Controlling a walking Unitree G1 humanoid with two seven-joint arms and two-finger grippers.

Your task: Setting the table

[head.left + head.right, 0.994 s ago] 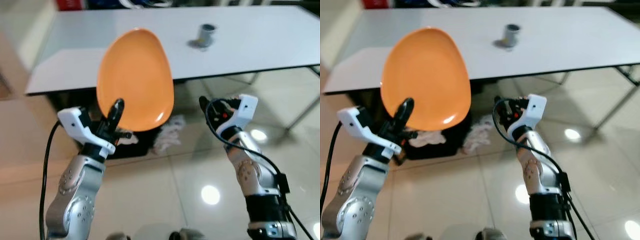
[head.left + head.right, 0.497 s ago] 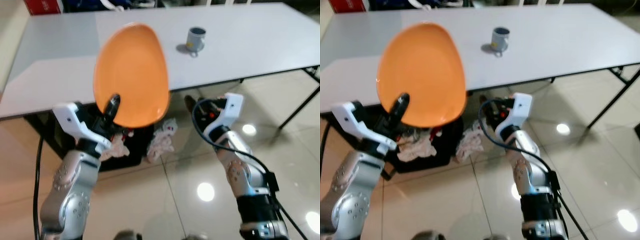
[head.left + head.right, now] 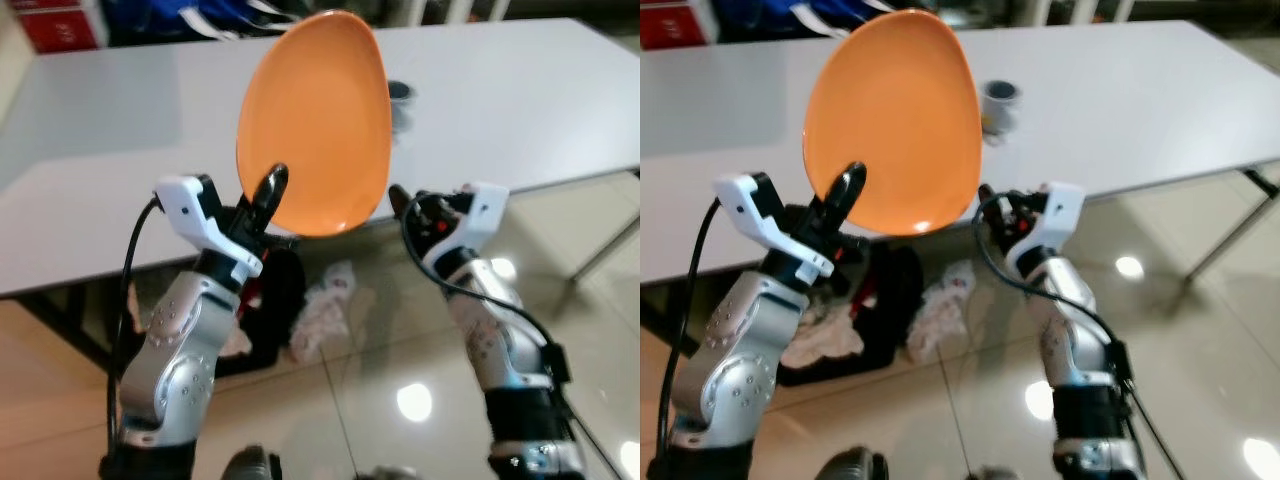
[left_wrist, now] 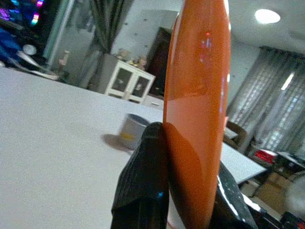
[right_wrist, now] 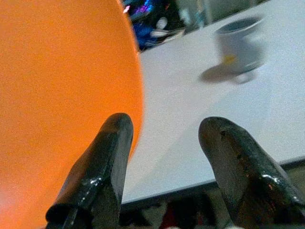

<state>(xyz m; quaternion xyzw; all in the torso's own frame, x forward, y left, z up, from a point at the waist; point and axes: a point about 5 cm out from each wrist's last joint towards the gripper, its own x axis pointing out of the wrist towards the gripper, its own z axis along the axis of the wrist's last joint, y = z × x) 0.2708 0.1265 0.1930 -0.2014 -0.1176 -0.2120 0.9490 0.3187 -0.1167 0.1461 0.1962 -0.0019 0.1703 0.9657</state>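
Left gripper [image 4: 183,191] jaws clamp orange plate [image 3: 318,122] upright, half-hiding mug [image 3: 999,105]; right gripper [image 5: 167,171] jaws spread, empty.

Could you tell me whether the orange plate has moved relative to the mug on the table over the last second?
Yes. The orange plate, held in the left gripper, has gone toward the robot's right and now overlaps the mug on the table.

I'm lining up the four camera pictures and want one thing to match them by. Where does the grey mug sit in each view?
Left eye view: the grey mug peeks out past the orange plate's right edge, on the white table.
Right eye view: clear of the plate's right edge.
Left wrist view: on the table, beside the plate seen edge-on, above the left gripper's finger.
Right wrist view: upper right, above the open right gripper.
Shared landmark: the orange plate.
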